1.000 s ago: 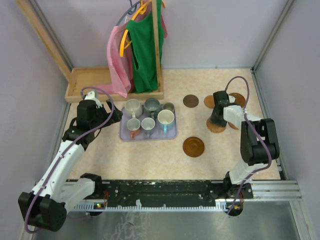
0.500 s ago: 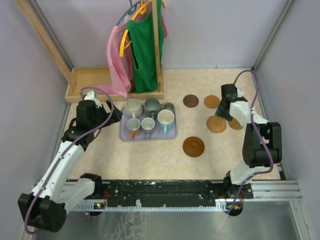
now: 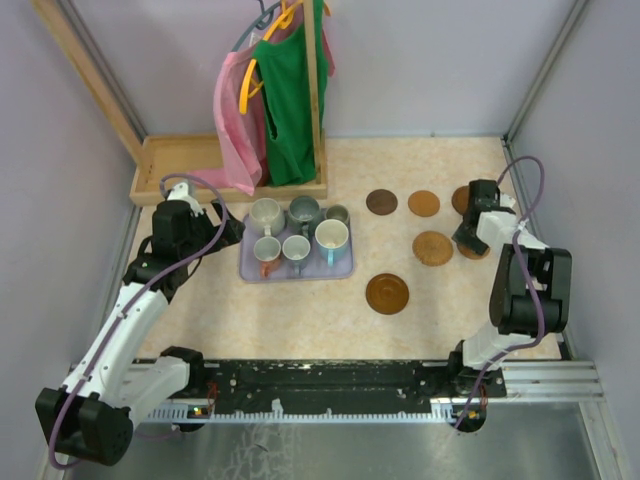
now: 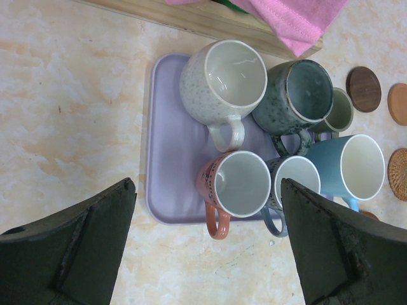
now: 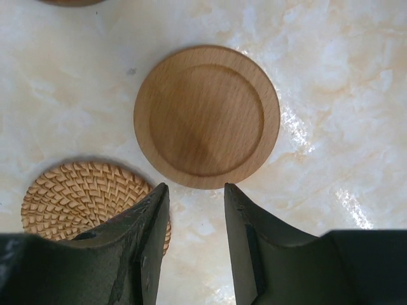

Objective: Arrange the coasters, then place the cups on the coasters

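Note:
Six cups stand together on the lavender tray (image 3: 247, 270), among them a white and light-blue one (image 3: 332, 238) and one with an orange handle (image 4: 238, 184). My left gripper (image 4: 207, 182) hangs wide open beside the tray's left edge, holding nothing. Coasters lie to the right: a dark one (image 3: 381, 202), an orange-brown one (image 3: 424, 203), a woven one (image 3: 433, 248) and a larger brown one (image 3: 387, 294). My right gripper (image 5: 195, 189) is open and empty just short of a plain wooden coaster (image 5: 206, 117), with the woven coaster (image 5: 82, 194) beside its left finger.
A wooden rack base (image 3: 190, 165) with a pink and a green garment (image 3: 288, 100) hanging from it stands behind the tray. Walls close in the table left, right and back. Two more coasters show partly under the right arm (image 3: 500, 225).
My right gripper has pulled away to the right from over the woven coaster, which now lies uncovered. The left arm has not moved.

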You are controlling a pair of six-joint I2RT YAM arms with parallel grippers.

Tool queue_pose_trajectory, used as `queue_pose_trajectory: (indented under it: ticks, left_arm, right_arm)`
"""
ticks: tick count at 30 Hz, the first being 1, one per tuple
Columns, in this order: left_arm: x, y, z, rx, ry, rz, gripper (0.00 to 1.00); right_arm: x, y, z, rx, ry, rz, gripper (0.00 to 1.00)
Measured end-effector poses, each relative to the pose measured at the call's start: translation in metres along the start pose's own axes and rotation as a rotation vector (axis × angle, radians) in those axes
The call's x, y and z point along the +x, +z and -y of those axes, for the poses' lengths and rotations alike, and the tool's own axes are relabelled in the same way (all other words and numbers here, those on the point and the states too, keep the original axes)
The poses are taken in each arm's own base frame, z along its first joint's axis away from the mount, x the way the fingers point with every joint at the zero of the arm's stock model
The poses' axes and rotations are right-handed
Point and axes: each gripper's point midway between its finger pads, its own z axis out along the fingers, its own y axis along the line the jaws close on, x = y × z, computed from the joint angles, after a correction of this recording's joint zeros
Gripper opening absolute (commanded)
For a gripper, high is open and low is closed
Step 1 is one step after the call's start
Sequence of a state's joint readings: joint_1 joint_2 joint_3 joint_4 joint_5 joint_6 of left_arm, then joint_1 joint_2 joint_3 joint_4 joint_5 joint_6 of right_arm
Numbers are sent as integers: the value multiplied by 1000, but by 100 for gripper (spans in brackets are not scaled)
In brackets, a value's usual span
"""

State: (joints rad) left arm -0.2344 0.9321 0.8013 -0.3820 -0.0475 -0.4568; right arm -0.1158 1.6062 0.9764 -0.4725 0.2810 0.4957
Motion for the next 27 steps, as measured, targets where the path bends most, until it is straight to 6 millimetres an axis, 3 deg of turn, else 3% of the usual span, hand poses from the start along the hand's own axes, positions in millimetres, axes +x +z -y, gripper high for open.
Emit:
queue_pose_trajectory:
  ticks: [10,27]
  left_arm:
    - [0,0,0,0,0,0,100]
    - [0,0,0,0,0,0,100]
  right_arm:
    - [-15,8,15,18,73,25,41]
    - [-23,30,32,54,132,25,40]
